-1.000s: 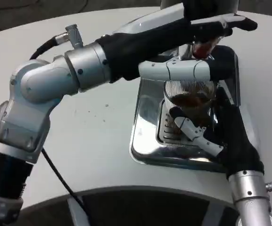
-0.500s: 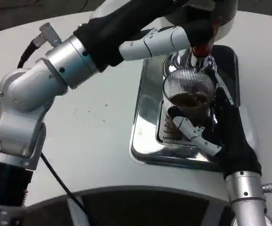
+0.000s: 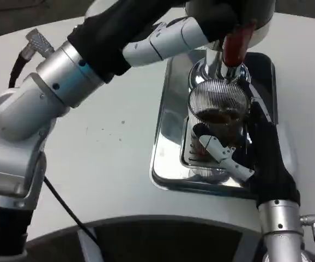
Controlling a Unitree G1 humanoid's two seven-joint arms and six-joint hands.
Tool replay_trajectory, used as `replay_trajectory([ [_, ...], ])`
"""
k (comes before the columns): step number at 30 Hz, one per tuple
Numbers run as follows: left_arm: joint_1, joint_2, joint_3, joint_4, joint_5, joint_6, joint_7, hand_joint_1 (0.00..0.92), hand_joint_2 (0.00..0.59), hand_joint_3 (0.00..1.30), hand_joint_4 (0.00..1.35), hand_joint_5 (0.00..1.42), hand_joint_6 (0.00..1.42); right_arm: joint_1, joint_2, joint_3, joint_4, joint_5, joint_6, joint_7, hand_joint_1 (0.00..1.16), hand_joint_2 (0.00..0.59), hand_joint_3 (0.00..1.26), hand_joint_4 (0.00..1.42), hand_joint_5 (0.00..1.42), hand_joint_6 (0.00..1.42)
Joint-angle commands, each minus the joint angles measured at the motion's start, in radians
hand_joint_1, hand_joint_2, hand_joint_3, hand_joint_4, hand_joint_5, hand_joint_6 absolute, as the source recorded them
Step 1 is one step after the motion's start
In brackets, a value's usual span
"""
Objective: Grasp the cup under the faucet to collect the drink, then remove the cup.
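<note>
A ribbed clear cup [image 3: 218, 117] holding brown drink stands on the drip grate right under the chrome faucet [image 3: 218, 70]. My right hand [image 3: 255, 150] grips the cup from the right, with a white finger [image 3: 225, 155] wrapped across its front. My left hand [image 3: 201, 27] reaches in from the left at the top of the picture. Its dark fingers are open beside the red tap lever [image 3: 235, 46] above the faucet. The fingertips there are cut off by the frame edge.
The shiny metal drip tray [image 3: 165, 158] surrounds the cup, with the dispenser body [image 3: 261, 30] behind it. My left forearm [image 3: 65, 82] crosses high over the white table [image 3: 108, 153]. A black cable [image 3: 65, 204] hangs near the table's front edge.
My left arm and hand have risen and swung away from the lever, uncovering more of the red handle. The cup and my right hand have stayed in place.
</note>
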Motion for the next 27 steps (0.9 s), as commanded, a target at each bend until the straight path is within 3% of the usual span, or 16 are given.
replay_trajectory([
  [1, 0.02, 0.012, 0.019, -0.027, -0.017, 0.015, 0.013, 0.0, 0.131, 0.26, 0.25, 0.26, 0.25, 0.017, 0.017, 0.02, 0.03, -0.013, 0.007, -0.007, 0.65, 0.24, 0.13, 0.3, 0.37, 0.16],
  [7, 0.031, 0.027, 0.027, -0.034, -0.023, 0.022, 0.004, 0.0, 0.132, 0.27, 0.26, 0.27, 0.25, 0.017, 0.029, 0.035, 0.036, -0.037, 0.013, -0.041, 0.65, 0.24, 0.15, 0.32, 0.4, 0.19],
  [27, 0.06, 0.042, 0.045, -0.061, -0.038, 0.026, 0.007, 0.0, 0.135, 0.29, 0.28, 0.27, 0.25, 0.042, 0.062, 0.038, 0.049, -0.086, -0.051, -0.187, 0.72, 0.244, 0.42, 0.6, 0.67, 0.43],
])
